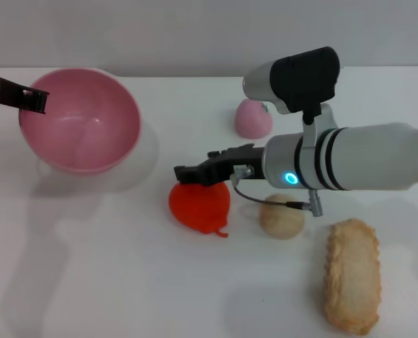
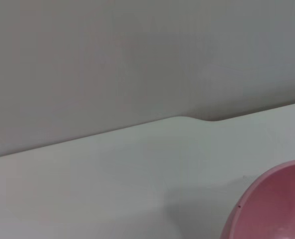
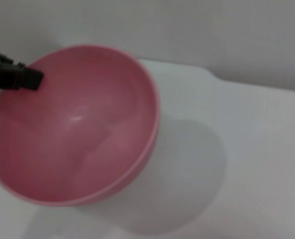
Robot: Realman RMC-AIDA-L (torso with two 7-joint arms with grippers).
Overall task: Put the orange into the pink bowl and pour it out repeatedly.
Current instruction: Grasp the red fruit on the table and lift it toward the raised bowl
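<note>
Bright red-orange toy orange (image 1: pixel 199 205) on white counter (image 1: pixel 110 282), outside glossy pink plastic bowl (image 1: pixel 89 141); bowl empty, tilted. Left pincer (image 1: pixel 34 101) clamps bowl rim. Right pincer (image 1: pixel 194 174) directly over orange; opening cannot be judged. Placement and pour both pending.

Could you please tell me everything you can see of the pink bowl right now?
The pink bowl is a smooth, glossy, plastic-looking hemisphere, empty inside and lifted off the white table, tilted with its opening facing the right arm. The left claw grips its rim at the robot's left, one finger reaching inside the bowl. Nothing else touches it. The orange lies apart on the table, under the right claw.
</note>
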